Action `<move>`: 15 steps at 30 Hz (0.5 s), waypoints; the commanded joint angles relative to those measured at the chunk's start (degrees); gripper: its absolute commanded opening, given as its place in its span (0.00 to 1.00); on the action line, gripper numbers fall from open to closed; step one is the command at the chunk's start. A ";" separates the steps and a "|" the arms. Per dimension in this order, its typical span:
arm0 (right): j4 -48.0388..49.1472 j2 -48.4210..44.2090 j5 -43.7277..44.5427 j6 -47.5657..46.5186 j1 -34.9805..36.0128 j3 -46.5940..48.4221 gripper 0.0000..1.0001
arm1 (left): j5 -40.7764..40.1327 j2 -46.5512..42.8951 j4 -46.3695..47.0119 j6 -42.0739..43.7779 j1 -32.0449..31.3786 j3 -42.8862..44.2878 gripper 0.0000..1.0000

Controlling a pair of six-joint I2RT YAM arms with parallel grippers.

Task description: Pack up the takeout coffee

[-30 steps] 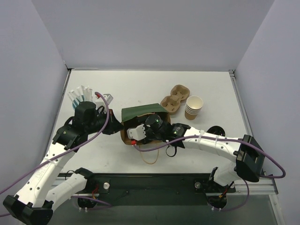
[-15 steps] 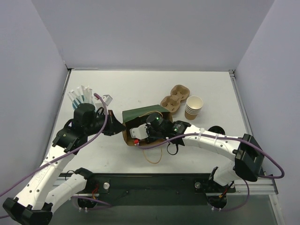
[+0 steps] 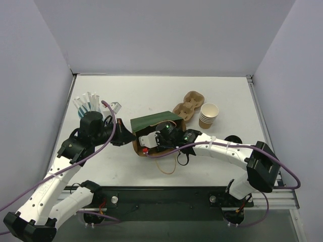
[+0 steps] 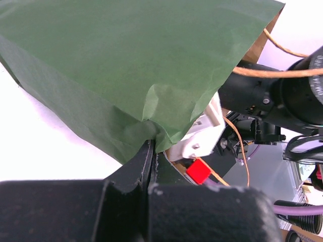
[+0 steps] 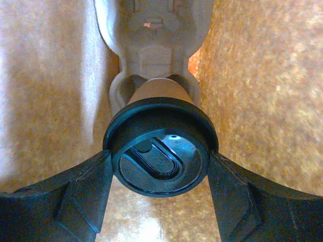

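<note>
The right claw [image 5: 160,169] is moved deeper into the bag [image 3: 154,121], the coffee [image 5: 159,138] clasped between its wide-spread fingers; the bag's nine-o'clock edge is pinched in the left claw [image 4: 150,148].

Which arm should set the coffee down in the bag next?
Right. The right jaws clamp the takeout coffee inside the green bag, at a moulded carrier; the left jaws are shut on the bag's edge, busy holding it.
</note>
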 commanded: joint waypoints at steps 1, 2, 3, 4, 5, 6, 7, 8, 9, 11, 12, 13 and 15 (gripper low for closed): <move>2.34 0.97 3.55 -0.21 -0.34 0.94 0.42 | 1.65 -0.68 2.84 -0.97 0.29 -0.17 0.00; 2.52 0.88 3.91 -0.30 -0.34 0.94 0.42 | 1.65 -0.77 2.84 -1.05 0.29 -0.17 0.00; 2.60 0.88 4.34 -0.30 -0.34 0.94 0.42 | 1.56 -0.59 2.75 -1.05 0.29 -0.26 0.00; 2.78 0.71 4.87 -0.30 -0.43 0.85 0.41 | 1.47 -0.68 2.75 -1.14 0.29 -0.17 0.00; 2.87 0.45 4.88 -0.22 -0.52 0.76 0.41 | 1.47 -0.59 2.84 -1.23 0.20 -0.09 0.00; 2.87 0.36 4.53 -0.04 -0.69 0.59 0.41 | 1.47 -0.59 2.92 -1.23 0.29 -0.08 0.00; 3.04 -0.25 3.66 0.05 -1.04 0.41 0.41 | 1.47 -0.59 2.93 -1.23 0.29 0.00 0.00; 3.22 -0.43 3.21 0.05 -1.22 0.06 0.41 | 1.47 -0.50 3.10 -1.40 0.29 0.00 0.00; 3.39 -0.44 2.77 0.22 -1.40 -0.03 0.41 | 1.47 -0.42 3.19 -1.41 0.29 0.09 0.00; 3.48 -0.44 1.54 0.40 -1.66 -0.29 0.41 | 1.65 -0.24 3.36 -1.67 0.29 0.00 0.00; 3.48 -0.35 1.36 0.57 -1.66 -0.38 0.41 | 1.74 -0.24 3.54 -1.84 0.29 -0.17 0.00; 3.48 -0.26 1.19 1.10 -1.84 -0.47 0.41 | 1.82 -0.07 3.63 -1.93 0.29 -0.09 0.00; 4.96 -0.17 1.10 1.54 -1.84 -0.90 0.41 | 1.82 -0.24 3.72 -2.11 0.29 -0.26 0.00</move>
